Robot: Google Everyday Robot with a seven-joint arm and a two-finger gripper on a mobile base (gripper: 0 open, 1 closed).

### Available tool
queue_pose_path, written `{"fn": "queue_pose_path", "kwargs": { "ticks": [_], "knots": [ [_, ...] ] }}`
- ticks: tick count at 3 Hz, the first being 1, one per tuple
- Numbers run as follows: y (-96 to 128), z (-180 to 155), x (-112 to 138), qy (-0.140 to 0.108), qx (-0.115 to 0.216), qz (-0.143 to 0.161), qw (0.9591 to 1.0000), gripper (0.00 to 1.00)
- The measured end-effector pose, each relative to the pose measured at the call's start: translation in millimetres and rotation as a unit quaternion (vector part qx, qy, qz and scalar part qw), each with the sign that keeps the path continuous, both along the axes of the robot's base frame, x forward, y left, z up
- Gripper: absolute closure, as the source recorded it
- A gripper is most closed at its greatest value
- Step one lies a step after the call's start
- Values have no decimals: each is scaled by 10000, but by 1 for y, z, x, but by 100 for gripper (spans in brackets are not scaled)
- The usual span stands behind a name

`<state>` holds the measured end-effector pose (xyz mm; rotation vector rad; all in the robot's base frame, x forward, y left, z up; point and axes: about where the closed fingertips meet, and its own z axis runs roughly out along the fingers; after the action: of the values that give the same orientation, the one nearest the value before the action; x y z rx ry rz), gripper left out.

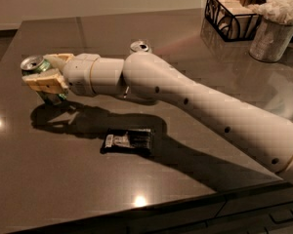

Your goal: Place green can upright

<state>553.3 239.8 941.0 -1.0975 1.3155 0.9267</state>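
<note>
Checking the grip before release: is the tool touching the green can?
Touching. The camera view shows the tool, at the table's left, with both fingers pressed against the green can's sides.

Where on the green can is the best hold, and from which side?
Mid-body, across the round side wall, coming from the side. The gripper, at the left of the table, is shut on the green can that way; the can tilts, top and base free.

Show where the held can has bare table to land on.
Bare: dark glossy table in front of the hand gripping the dark green aluminium can at left, up to the flat black packet. Crowded: far right, black wire basket and metal cup.
</note>
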Motion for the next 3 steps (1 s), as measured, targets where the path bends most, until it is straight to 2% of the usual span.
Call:
{"fn": "queue_pose_path", "kwargs": {
  "ticks": [1, 2, 3],
  "knots": [
    [-3, -5, 4, 200, 87, -174, 9996, 100],
    [-6, -8, 7, 275, 253, -236, 9990, 85],
    [-8, -11, 8, 290, 455, -268, 9982, 62]
  ]
}}
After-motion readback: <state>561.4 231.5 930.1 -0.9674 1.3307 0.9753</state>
